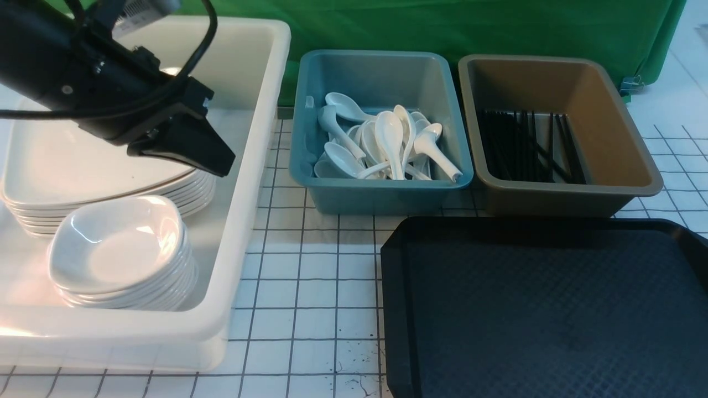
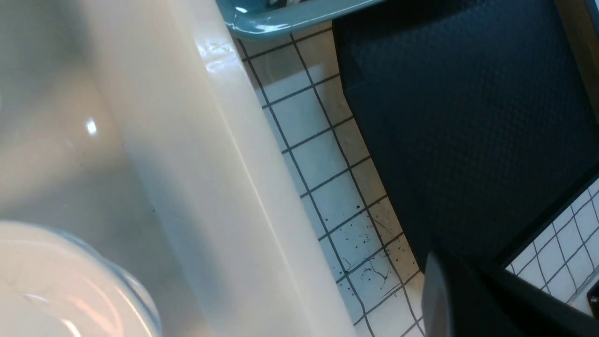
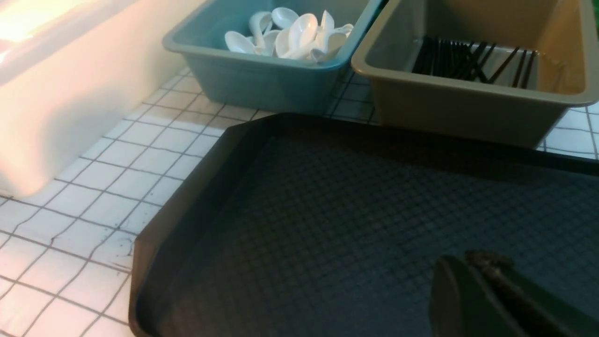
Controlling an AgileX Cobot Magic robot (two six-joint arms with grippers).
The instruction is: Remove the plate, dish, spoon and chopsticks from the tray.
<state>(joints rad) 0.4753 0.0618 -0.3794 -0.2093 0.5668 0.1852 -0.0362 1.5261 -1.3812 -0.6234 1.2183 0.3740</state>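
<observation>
The black tray (image 1: pixel 542 309) lies bare at the front right, with nothing on it in any view. White plates (image 1: pixel 83 160) are stacked in the white tub (image 1: pixel 243 221), and a stack of small dishes (image 1: pixel 119 243) sits in front of them. My left gripper (image 1: pixel 221 163) hangs shut and empty above the tub, over the plates. White spoons (image 1: pixel 387 143) fill the blue bin (image 1: pixel 381 193). Black chopsticks (image 1: pixel 525 146) lie in the brown bin (image 1: pixel 564 193). My right gripper (image 3: pixel 468 260) hovers high over the tray (image 3: pixel 327 224), fingers together with nothing between them; the front view does not show it.
The tub takes up the left of the gridded white table (image 1: pixel 310 287). The blue and brown bins stand side by side behind the tray, with a green cloth (image 1: pixel 442 22) at the back. The left wrist view shows the tub's rim (image 2: pixel 210 164) and a dish (image 2: pixel 56 290) inside.
</observation>
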